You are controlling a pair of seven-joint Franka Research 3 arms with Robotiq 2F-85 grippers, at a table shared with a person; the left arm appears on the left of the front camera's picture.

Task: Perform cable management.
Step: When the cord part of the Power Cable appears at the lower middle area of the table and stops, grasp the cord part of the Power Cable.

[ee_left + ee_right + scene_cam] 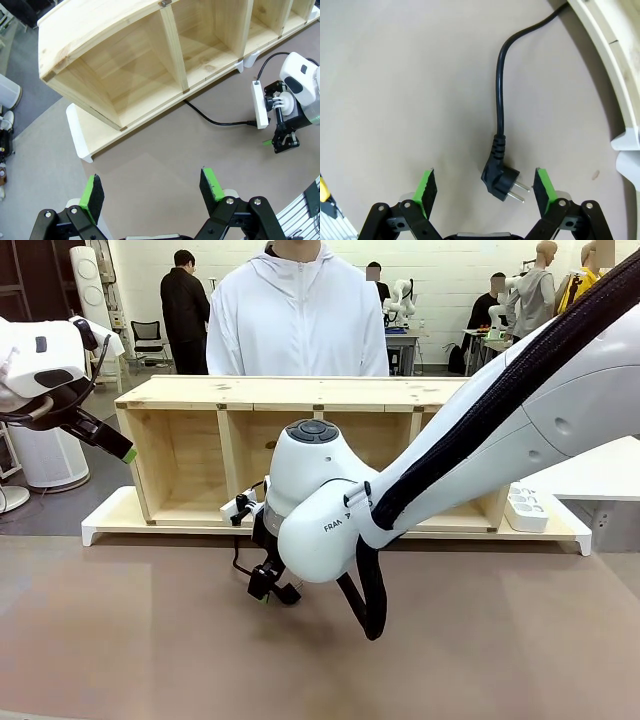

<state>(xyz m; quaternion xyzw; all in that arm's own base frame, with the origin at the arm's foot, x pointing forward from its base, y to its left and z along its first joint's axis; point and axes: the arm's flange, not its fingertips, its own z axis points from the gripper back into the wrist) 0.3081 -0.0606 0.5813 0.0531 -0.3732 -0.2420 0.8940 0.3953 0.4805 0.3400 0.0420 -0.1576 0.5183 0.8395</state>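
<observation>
**Black plug between the spread right fingers, nothing gripped**

Black and green fill the bottom of my right wrist view: the right gripper [485,182] has its jaws spread wide, and neither green pad touches anything. Between the pads, flat on the matte brown tabletop [395,75], lies the chunky black angled plug [496,178]. Its two metal pins point toward one pad and stop short of it. I cannot tell whether the fingertips are down at the plug's level or a little above it.

From the plug, the long thin black power cable [500,100] runs straight away from the gripper. It then bends and goes off toward the white base board [620,75] at the edge of that view.

The left gripper [151,189] is released too. Its pads are well apart, with bare tabletop between them and nothing held. In the front view it sits raised at the left, beside the end of the shelf.

Farther out, the left wrist view shows the cable coming from under the front edge of the base board and curving across the table toward the right gripper.

Beyond that stands the long pale wooden shelf [300,390], with open compartments, resting on the white board. A small white multi-socket power strip [527,508] lies on the board's right end.

At the far side of the table stands a person in a white zipped jacket [297,325].
</observation>
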